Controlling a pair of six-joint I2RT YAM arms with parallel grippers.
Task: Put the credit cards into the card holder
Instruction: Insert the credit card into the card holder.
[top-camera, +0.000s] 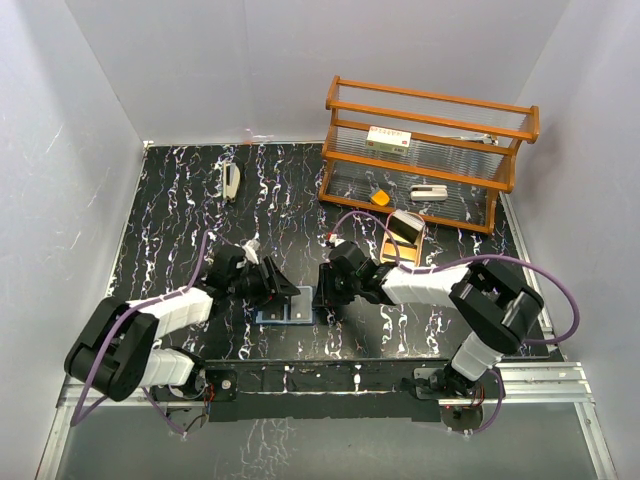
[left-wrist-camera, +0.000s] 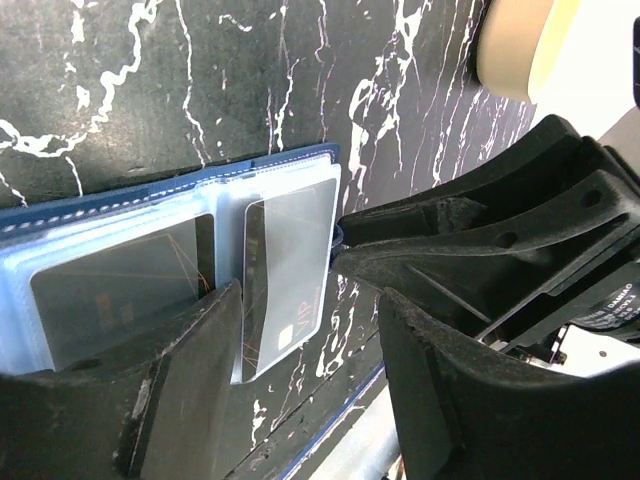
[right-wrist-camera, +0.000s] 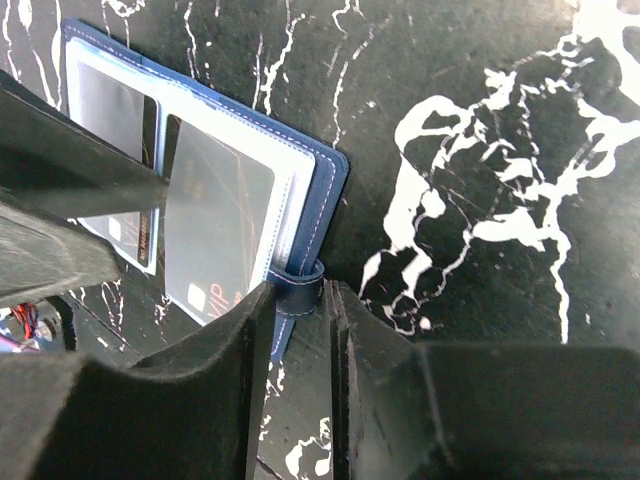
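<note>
Right pincer (right-wrist-camera: 300, 300) nips the snap tab (right-wrist-camera: 298, 281) to pin the open card holder (top-camera: 285, 313) flat on the counter (top-camera: 180, 200) between both arms, while left pincer (left-wrist-camera: 308, 300), half open, straddles a dark card (left-wrist-camera: 290, 250), apparently seating it in its sleeve.

"VIP" on dark card (left-wrist-camera: 290, 270), in clear sleeve of card holder (left-wrist-camera: 120, 225)
</note>
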